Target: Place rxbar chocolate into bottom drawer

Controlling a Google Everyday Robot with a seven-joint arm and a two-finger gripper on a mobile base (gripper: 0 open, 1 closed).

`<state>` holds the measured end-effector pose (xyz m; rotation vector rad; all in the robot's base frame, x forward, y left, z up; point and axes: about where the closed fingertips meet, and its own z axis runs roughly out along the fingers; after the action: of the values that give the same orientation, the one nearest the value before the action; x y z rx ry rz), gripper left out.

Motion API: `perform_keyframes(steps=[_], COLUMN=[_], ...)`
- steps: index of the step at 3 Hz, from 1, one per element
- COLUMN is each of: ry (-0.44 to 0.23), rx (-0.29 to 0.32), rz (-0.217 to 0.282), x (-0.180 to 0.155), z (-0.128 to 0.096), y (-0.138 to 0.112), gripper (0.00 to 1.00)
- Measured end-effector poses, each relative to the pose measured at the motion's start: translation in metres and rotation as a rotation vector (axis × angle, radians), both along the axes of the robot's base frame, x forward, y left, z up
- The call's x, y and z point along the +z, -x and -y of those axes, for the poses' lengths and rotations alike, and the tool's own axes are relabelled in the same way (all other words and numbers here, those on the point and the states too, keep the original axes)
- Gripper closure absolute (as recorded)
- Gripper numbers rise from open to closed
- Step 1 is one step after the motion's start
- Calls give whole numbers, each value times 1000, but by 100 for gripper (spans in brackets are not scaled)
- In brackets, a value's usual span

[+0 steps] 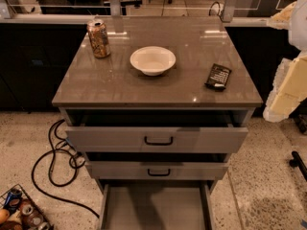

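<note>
Pincer [288,85] at right edge, state unclear; flat black rxbar chocolate [218,76] on glossy top [144,87].

Cabinet [144,87]: one. Drawers: three, namely top drawer [110,139], middle drawer [115,170], bottom drawer [156,207]. Black handles: two, upper handle [159,141] and lower handle [159,172]. On top: one can [98,38], one bowl [152,60], one snack bar [218,76]. Floor: one black cable [53,162], one wire basket [21,214], contents cut off, not countable. Gripper [288,87]: one, pale, at the right edge beside the cabinet.
</note>
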<state>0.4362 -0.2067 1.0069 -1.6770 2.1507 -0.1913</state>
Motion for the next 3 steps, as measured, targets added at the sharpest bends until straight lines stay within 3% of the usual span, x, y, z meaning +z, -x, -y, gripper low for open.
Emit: perform_keyframes(steps=[1, 2, 3], ry=[0, -23, -62], rx=[0, -43, -137], rz=[0, -13, -31], x=[0, -3, -3], z=[0, -1, 3], y=[0, -13, -33], gripper=[0, 0, 0])
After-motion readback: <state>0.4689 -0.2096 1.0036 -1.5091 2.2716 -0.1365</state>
